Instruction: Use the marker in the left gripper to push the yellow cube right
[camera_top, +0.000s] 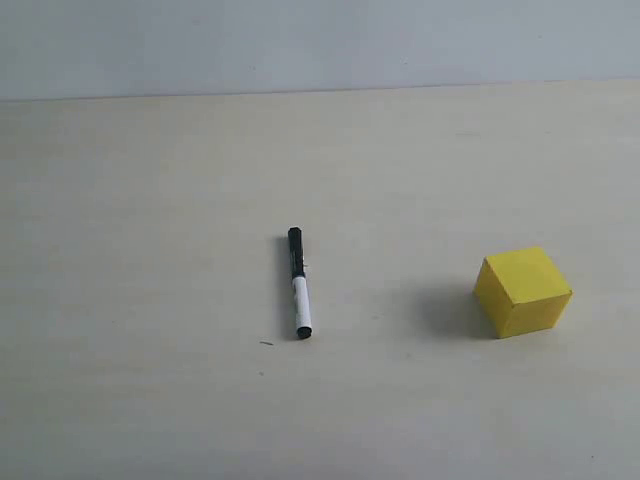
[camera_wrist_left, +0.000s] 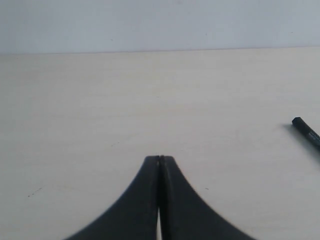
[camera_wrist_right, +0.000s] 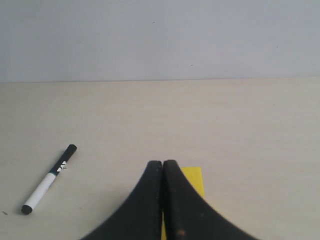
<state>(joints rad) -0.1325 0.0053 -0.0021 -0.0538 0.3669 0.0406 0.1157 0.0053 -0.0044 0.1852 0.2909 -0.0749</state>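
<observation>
My left hand (camera_wrist_left: 159, 159) was clenched empty, the marker (camera_top: 299, 283) loose on the table (camera_top: 150, 380) (round barrel); a careless pinch could roll it away.

Pale beige tabletop (camera_top: 150, 400) under soft even light, plain bluish-grey wall (camera_top: 320, 40) behind its far edge.

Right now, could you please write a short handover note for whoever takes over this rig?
The left hand is shut and empty, off to one side of the marker.
The right hand is shut and empty, with the yellow cube partly hidden behind it.
The marker lies flat on the table, left of the yellow cube, with a clear gap between them.
Done: nothing; the marker is not yet picked up.
Left: grasp the marker with the left hand, then push the yellow cube right.
</observation>
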